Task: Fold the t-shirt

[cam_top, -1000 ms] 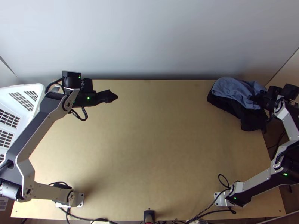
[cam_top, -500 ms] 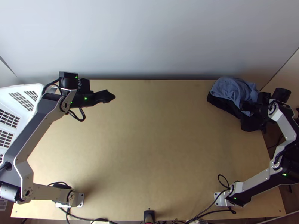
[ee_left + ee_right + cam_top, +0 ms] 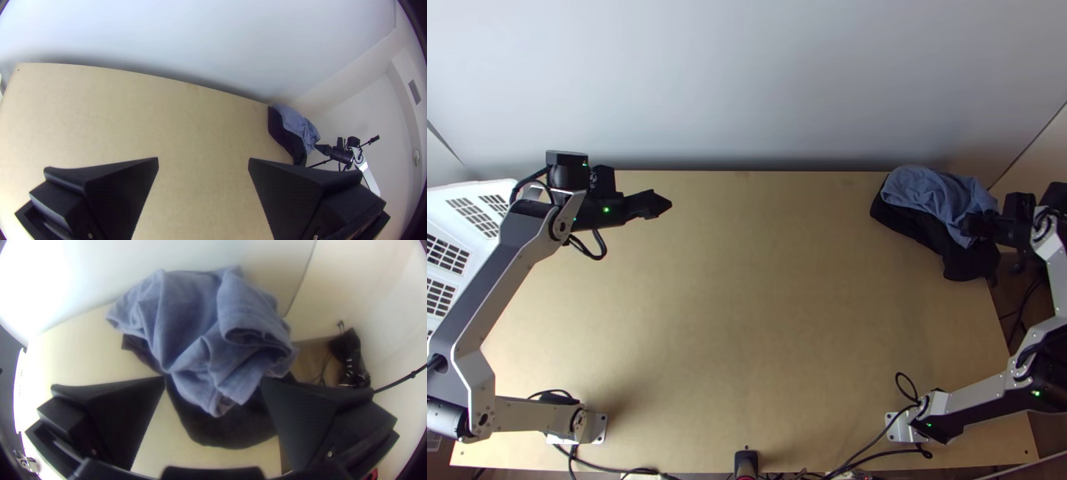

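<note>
Plainly, in the top view, the bunched blue cloth (image 3: 925,192) lay toward ten o'clock from the nearer right gripper (image 3: 213,380), fingers spread like the left gripper's (image 3: 203,160).

Top view: soft light, w/ a dark shadow low on the wall (image 3: 747,88) by the surface (image 3: 747,320). R wrist view: v. bright glare on the wall. Both wrist views: straight edges bend, corners go dark.

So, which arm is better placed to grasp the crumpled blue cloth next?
Right, most likely. The right arm's open black end effector is at the crumpled blue cloth on dark cloth at the far right of the light wooden table. The left end effector, also open, is toward the left side.
</note>
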`<state>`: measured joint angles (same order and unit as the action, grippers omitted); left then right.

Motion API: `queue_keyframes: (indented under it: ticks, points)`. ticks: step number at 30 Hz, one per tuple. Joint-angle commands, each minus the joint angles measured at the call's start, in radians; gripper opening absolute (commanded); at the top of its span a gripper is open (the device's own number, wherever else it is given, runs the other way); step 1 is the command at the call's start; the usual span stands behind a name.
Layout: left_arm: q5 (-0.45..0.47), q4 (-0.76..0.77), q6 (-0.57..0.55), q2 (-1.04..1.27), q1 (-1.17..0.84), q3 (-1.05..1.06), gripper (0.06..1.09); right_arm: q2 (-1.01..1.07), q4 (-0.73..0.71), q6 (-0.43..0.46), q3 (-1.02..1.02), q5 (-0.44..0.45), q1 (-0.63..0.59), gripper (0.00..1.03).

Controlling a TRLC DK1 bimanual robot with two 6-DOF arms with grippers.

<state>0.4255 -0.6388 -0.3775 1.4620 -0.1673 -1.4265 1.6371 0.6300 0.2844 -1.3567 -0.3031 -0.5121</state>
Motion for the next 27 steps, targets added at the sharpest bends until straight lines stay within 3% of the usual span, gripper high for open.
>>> queue_keyframes:
  ticks: [1,7,15,27]
  points:
    - [0.002,-0.007,-0.001,-0.035,0.000,0.009,1.04,-0.132,0.166,0.071,0.028,0.001,-0.023,0.99]
    - [0.001,-0.010,0.000,-0.101,0.028,0.037,1.04,-0.338,0.172,0.048,0.110,-0.044,-0.012,0.99]
    - [0.001,0.021,0.012,-0.284,0.163,0.178,1.04,-0.543,0.151,-0.111,0.163,-0.076,0.078,0.99]
    - [-0.001,0.145,0.055,-0.594,0.316,0.543,1.04,-0.907,-0.082,-0.314,0.465,-0.074,0.265,0.99]
